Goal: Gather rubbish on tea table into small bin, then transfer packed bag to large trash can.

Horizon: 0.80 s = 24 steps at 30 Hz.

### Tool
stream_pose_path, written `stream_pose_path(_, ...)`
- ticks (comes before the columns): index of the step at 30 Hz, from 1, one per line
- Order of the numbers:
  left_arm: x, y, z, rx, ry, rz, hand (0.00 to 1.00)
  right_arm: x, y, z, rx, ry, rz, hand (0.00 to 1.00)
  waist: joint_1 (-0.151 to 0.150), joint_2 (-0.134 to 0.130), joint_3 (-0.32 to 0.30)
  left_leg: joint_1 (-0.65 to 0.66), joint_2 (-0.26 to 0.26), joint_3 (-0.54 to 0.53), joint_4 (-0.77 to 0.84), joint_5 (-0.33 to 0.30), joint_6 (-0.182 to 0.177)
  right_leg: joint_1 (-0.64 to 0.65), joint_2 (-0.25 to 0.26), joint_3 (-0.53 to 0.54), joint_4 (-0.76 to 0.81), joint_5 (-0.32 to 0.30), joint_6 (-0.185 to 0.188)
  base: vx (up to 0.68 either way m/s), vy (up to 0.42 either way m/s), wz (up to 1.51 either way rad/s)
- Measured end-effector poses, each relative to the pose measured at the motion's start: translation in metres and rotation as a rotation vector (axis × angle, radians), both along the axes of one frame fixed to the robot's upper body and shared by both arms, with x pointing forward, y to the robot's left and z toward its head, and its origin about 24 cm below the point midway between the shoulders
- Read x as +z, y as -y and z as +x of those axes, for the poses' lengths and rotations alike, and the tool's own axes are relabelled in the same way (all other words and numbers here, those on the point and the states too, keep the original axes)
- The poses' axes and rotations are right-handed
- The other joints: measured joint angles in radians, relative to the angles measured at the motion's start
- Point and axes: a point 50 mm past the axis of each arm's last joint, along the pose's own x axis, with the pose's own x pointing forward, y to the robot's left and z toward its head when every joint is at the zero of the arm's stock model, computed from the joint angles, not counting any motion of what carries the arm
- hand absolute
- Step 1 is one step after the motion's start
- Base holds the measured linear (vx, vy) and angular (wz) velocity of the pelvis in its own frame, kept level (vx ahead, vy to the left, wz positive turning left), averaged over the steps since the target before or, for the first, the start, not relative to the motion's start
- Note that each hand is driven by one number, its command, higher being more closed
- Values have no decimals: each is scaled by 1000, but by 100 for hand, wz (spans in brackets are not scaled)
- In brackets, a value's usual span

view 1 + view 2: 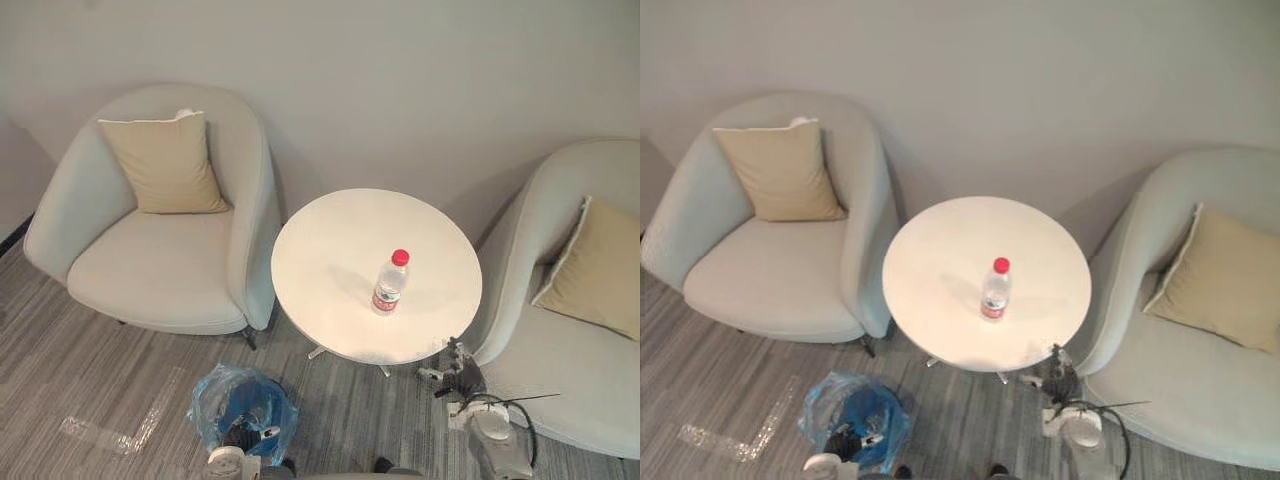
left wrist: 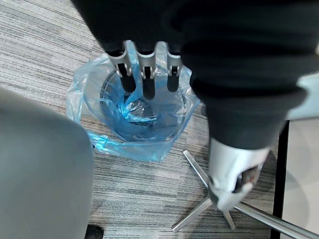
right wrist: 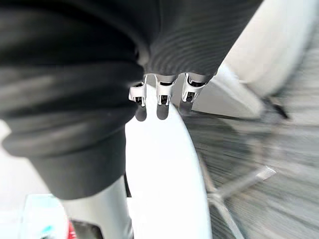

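Water bottle (image 1: 390, 285), red cap, upright on round white counter (image 1: 330, 240), right of centre. Left hand (image 2: 144, 74) hangs above blue-bagged small bin (image 1: 215, 392) on floor, near-left of counter; fingers straight, empty. Right hand (image 3: 163, 97) at counter's near-right rim, fingers relaxed, holding nothing. Left armchair (image 1: 160, 260) and right armchair (image 1: 560, 360) flank counter closely.

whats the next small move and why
Likely reach the right hand to the water bottle: it stands upright, alone on the tea table, that hand is open at the near edge, and the left hand hovers over the blue-bagged small bin.
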Motion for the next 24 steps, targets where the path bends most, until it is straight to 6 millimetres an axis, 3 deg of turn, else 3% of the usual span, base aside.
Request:
stream_pose_path(7, 1, 0, 2, -27, 18, 12, 0, 22, 10, 14, -6, 92, -116, 0, 0, 13, 9, -24, -5, -69, 1, 7, 2, 28, 0, -53, -34, 4, -3, 19, -18, 23)
stream_pose_path(13, 4, 2, 8, -37, 51, 25, 0, 47, 11, 40, -4, 201, -153, 0, 0, 26, 39, -61, -13, -125, 1, 29, 2, 36, 0, -100, -70, 24, -6, -19, -11, 24)
stream_pose_path(24, 9, 5, 21, -56, 102, 25, 0, 76, -2, 77, 6, 330, -90, 0, 8, 57, 101, -130, -18, -173, 0, 63, -5, -9, -1, -140, -72, 42, -12, -41, 7, 11)
